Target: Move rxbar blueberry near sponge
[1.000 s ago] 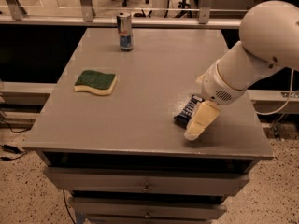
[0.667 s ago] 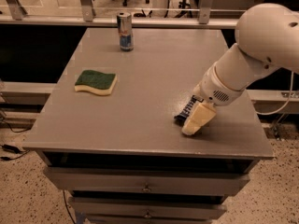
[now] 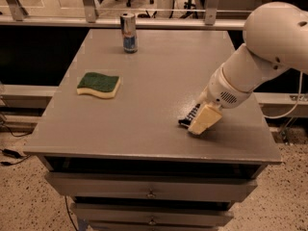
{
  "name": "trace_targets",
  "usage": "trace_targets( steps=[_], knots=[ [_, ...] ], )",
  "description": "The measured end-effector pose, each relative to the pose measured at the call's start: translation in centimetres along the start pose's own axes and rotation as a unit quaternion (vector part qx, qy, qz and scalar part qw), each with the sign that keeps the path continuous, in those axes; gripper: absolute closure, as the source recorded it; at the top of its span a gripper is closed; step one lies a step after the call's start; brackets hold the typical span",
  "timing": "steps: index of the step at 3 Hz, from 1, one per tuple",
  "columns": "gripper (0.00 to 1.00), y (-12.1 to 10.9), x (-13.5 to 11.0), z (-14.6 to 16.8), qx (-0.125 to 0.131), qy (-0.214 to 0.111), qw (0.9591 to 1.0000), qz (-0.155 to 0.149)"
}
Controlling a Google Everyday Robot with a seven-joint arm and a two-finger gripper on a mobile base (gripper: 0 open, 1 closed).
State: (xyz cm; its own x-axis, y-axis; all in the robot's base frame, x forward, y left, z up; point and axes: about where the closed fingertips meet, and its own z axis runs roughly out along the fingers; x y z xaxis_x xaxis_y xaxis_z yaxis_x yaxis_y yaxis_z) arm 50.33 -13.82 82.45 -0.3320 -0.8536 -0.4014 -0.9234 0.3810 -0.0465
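The rxbar blueberry (image 3: 188, 118) is a dark flat wrapper with white marks, lying on the grey table (image 3: 154, 95) at the right front. It is mostly hidden under my gripper (image 3: 203, 120), which is down at the table surface right on it. The white arm comes in from the upper right. The sponge (image 3: 98, 84), green on top with a pale yellow base, lies flat at the left middle of the table, well apart from the bar and the gripper.
A silver-and-blue drink can (image 3: 128, 32) stands upright at the back of the table. The table's front edge is close below the gripper. Drawers (image 3: 151, 194) sit under the tabletop. A railing and chair bases are behind the table.
The gripper and arm have shifted a little to the left while staying low over the bar. The sponge and can have not moved.
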Motion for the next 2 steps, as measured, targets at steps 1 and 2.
trace_targets(
  steps=[1, 2],
  knots=[
    [0.95, 0.0, -0.1, -0.1, 0.0, 0.0, 1.0, 0.0],
    [1.0, -0.8, -1.5, -1.4, 0.007, -0.008, 0.9998, -0.014]
  ],
)
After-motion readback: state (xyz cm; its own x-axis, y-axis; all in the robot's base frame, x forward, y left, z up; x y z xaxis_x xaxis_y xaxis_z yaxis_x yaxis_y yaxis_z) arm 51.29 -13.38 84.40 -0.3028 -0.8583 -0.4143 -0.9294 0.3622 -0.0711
